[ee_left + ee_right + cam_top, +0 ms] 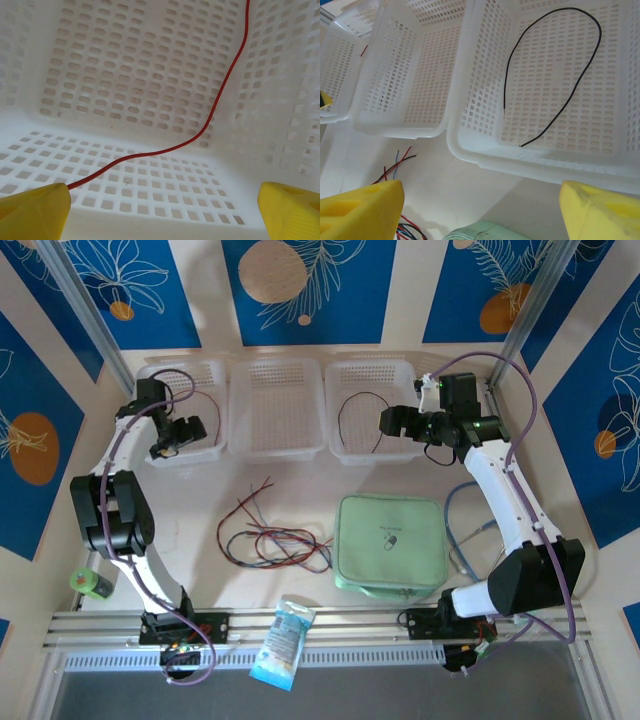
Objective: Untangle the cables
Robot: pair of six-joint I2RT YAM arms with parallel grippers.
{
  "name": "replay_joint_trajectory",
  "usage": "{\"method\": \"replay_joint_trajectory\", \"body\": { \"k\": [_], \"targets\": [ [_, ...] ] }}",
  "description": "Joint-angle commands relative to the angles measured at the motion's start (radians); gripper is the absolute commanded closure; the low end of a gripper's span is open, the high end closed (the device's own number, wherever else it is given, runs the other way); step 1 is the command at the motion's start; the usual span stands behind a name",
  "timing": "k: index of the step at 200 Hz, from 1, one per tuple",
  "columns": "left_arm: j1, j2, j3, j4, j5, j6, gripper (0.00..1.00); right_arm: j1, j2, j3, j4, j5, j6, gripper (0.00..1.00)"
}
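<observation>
A: Backdrop?
B: Blue wall panels (350, 290) with white leaf outlines and orange discs, cream strips between.
A: Furniture?
B: A pale table (190, 490), evenly lit; two metal posts (82, 315), apparently aluminium, at the rear corners.

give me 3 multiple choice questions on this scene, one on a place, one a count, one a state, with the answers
1. Where does the black cable lie?
A) right basket
B) middle basket
C) on the table

2. How many white baskets stand in the row?
A) two
B) three
C) four

3. How is the left claw?
A) shut tight
B) open
C) shut on the black cable

Answers:
1 A, it loops on that basket's floor.
2 B, three stand side by side.
3 B, its fingers stand wide apart with nothing between them.
</observation>
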Motion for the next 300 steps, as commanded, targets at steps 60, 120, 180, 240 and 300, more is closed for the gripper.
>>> {"method": "replay_joint_trajectory", "body": {
  "k": [60, 120, 180, 240, 300],
  "targets": [
    [-0.117, -0.156, 0.054, -0.054, -0.101, 0.070, 0.04, -0.008, 0.002, 0.031, -0.009, -0.022, -0.013, 0.19],
    [-0.452, -0.334, -0.307, 0.000, -0.262, 0.076, 0.19, -0.011, -0.009, -0.001, 0.006, -0.023, -0.007, 0.19],
    [-0.484, -0.337, -0.466, -0.041, -0.291, 0.032, 0.36, -0.012, -0.010, 0.004, -0.005, -0.028, -0.008, 0.19],
    [-0.482, -0.185, -0.537, -0.019, -0.253, -0.038, 0.48, -0.011, -0.025, -0.006, -0.015, -0.021, -0.009, 0.19],
    [-0.472, -0.108, -0.555, 0.005, -0.196, -0.117, 0.63, -0.018, -0.050, -0.030, -0.014, -0.025, -0.011, 0.19]
  ]
}}
